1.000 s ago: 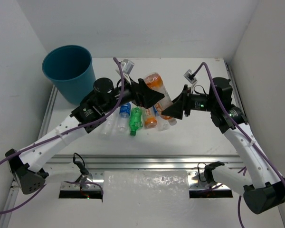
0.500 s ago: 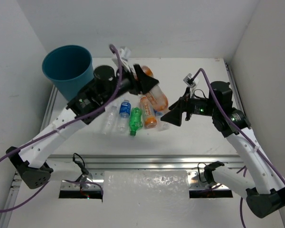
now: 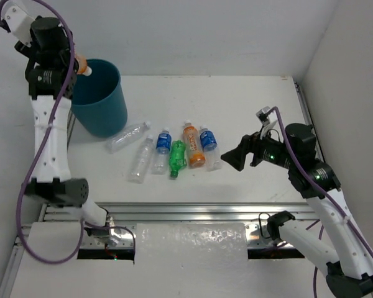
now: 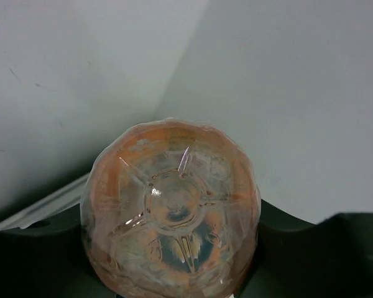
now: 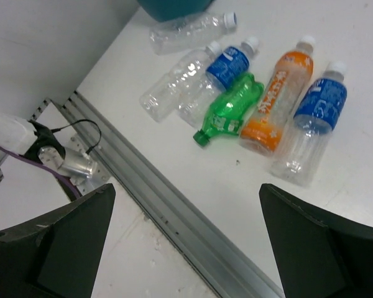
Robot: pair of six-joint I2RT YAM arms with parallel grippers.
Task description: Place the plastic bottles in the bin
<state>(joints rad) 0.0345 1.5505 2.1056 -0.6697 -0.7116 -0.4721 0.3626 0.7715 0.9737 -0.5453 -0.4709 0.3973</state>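
My left gripper (image 3: 73,62) is raised at the far left, shut on an orange plastic bottle (image 3: 81,64) that hangs over the back-left rim of the teal bin (image 3: 101,99). In the left wrist view the bottle's ribbed base (image 4: 171,208) fills the middle between the dark fingers (image 4: 298,248). Several plastic bottles lie in a row mid-table: two clear (image 3: 127,136) (image 3: 141,160), a blue-labelled (image 3: 163,144), a green (image 3: 176,156), an orange (image 3: 194,149) and another blue-labelled (image 3: 208,141). My right gripper (image 3: 235,159) hovers open just right of them, empty (image 5: 186,248).
A metal rail (image 5: 174,205) runs along the table's near edge, with a motor and cables (image 5: 68,161) beyond it. White walls close in the table on the left, back and right.
Both grippers met at the orange bottle over the row. The left one closed on it and swung it up to the bin's rim. The right one opened and drew back.
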